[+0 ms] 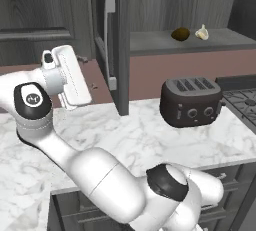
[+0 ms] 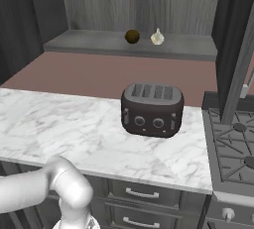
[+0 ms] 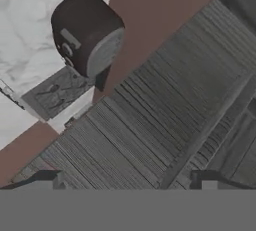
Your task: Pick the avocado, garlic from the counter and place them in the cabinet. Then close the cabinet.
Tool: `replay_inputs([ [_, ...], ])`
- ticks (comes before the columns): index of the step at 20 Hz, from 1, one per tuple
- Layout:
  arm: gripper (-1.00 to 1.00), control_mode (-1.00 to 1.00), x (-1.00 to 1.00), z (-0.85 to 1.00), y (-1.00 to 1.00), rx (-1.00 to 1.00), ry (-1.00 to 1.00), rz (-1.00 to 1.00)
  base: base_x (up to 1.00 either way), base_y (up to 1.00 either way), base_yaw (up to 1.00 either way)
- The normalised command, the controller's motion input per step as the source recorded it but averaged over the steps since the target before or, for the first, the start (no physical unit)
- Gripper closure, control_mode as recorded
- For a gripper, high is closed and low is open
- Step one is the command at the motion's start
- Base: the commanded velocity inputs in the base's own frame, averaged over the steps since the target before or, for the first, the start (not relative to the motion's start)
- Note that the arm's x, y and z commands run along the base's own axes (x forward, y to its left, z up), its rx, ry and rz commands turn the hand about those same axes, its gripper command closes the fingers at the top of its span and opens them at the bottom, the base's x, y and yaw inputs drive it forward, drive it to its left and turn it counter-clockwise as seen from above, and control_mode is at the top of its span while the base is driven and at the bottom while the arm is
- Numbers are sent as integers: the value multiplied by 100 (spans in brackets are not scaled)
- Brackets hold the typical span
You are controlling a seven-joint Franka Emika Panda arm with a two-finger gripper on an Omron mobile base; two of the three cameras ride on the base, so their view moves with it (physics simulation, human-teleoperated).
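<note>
1. Avocado (image 1: pixel 180 34) and garlic (image 1: pixel 202 33) sit side by side on the cabinet (image 1: pixel 220 40) shelf, upper right.
2. Gripper (image 3: pixel 127 180) spread wide, empty, facing the open cabinet door (image 1: pixel 120 45).
3. Toaster (image 1: pixel 191 101) on the desk (image 1: pixel 130 140), below.

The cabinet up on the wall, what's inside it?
On the grey shelf of the cabinet sit the avocado and the garlic, side by side. The space above them is cut off from view.
</note>
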Motion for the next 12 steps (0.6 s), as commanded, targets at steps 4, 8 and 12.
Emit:
replay_inputs([
  [4,-100,-100,-25,31,-100,6,-12,0,0,0,0],
  [8,-100,-100,-1,9,-100,3,-13,0,0,0,0],
  [12,-100,-100,3,13,-100,2,-13,-1,0,0,0],
])
